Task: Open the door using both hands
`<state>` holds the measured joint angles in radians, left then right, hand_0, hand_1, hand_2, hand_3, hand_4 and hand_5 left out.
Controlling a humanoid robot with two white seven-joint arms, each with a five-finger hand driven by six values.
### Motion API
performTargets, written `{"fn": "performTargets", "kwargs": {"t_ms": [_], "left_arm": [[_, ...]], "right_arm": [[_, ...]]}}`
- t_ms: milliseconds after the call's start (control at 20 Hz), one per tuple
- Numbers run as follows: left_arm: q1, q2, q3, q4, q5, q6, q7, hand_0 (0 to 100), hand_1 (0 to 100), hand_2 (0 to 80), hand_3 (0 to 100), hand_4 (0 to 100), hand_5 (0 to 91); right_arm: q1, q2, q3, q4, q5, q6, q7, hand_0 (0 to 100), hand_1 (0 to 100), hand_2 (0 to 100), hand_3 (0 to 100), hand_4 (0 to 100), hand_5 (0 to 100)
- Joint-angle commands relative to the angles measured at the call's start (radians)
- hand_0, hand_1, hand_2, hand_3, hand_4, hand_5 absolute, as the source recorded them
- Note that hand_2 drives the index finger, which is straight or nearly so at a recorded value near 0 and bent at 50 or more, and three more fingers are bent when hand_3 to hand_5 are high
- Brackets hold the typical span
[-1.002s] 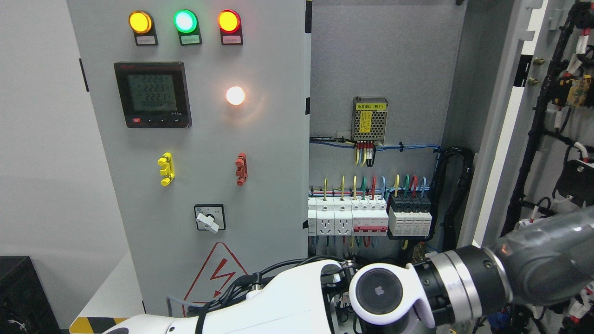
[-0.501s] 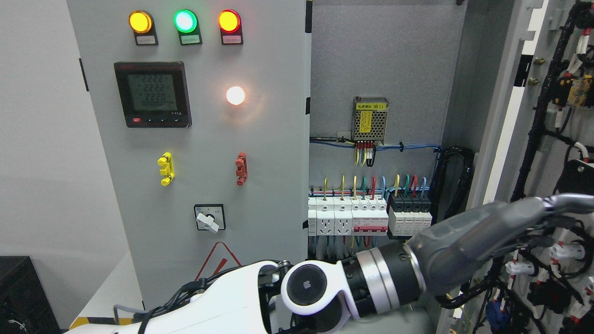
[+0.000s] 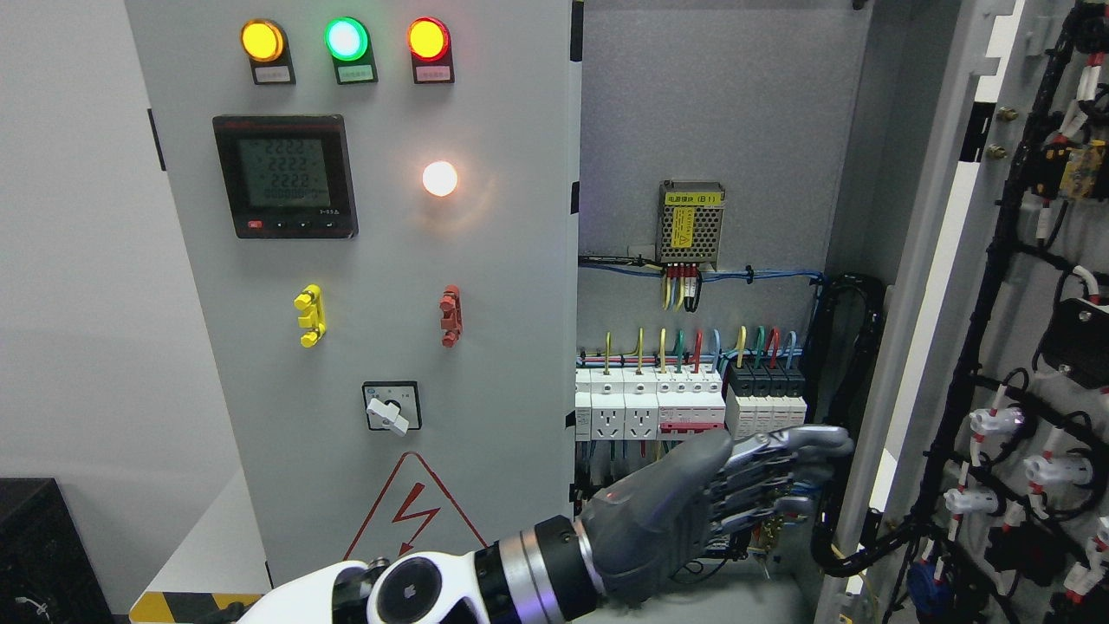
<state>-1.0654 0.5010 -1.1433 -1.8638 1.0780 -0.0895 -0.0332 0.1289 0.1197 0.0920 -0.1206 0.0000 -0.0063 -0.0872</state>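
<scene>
The right cabinet door (image 3: 970,286) stands swung wide open at the picture's right, its inner side full of black cables and white connectors. My left hand (image 3: 736,490) hangs in front of the open compartment, just below the breaker row (image 3: 689,407). Its grey fingers (image 3: 801,442) are stretched out flat toward the right and hold nothing. A gap separates the fingertips from the door's edge. The white forearm (image 3: 416,594) comes in from the lower left. The left door (image 3: 364,286) with its lamps, meter and rotary switch is closed. My right arm does not show.
Inside the cabinet sit a power supply with a yellow label (image 3: 690,222), coloured wires and a black cable bundle (image 3: 853,347) along the right wall. A dark box (image 3: 39,546) stands at the lower left beside a grey wall.
My left arm has pulled back to the left, away from the open right door. The hand left the door's wiring and now hovers in front of the breakers.
</scene>
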Motion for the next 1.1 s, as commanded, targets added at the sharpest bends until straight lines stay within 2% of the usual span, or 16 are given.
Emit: {"fn": "performTargets", "kwargs": {"t_ms": [0, 501, 902, 1052], "left_arm": [[0.146, 0.280, 0.000, -0.104, 0.003, -0.018, -0.001, 0, 0, 0.0, 0, 0, 0.0], [0.436, 0.379, 0.005, -0.048, -0.006, -0.019, -0.001, 0, 0, 0.0, 0, 0, 0.0], [0.665, 0.354, 0.011, 0.185, -0.007, -0.085, -0.001, 0, 0, 0.0, 0, 0, 0.0], [0.795, 0.317, 0.062, 0.293, -0.009, -0.099, -0.001, 0, 0, 0.0, 0, 0, 0.0]], "right_arm": [[0.000, 0.000, 0.000, 0.001, -0.011, 0.000, 0.000, 0, 0, 0, 0, 0, 0], [0.000, 0.000, 0.000, 0.001, -0.011, 0.000, 0.000, 0, 0, 0, 0, 0, 0], [0.000, 0.000, 0.000, 0.001, -0.011, 0.000, 0.000, 0, 0, 0, 0, 0, 0], [0.000, 0.000, 0.000, 0.001, -0.011, 0.000, 0.000, 0, 0, 0, 0, 0, 0]]}}
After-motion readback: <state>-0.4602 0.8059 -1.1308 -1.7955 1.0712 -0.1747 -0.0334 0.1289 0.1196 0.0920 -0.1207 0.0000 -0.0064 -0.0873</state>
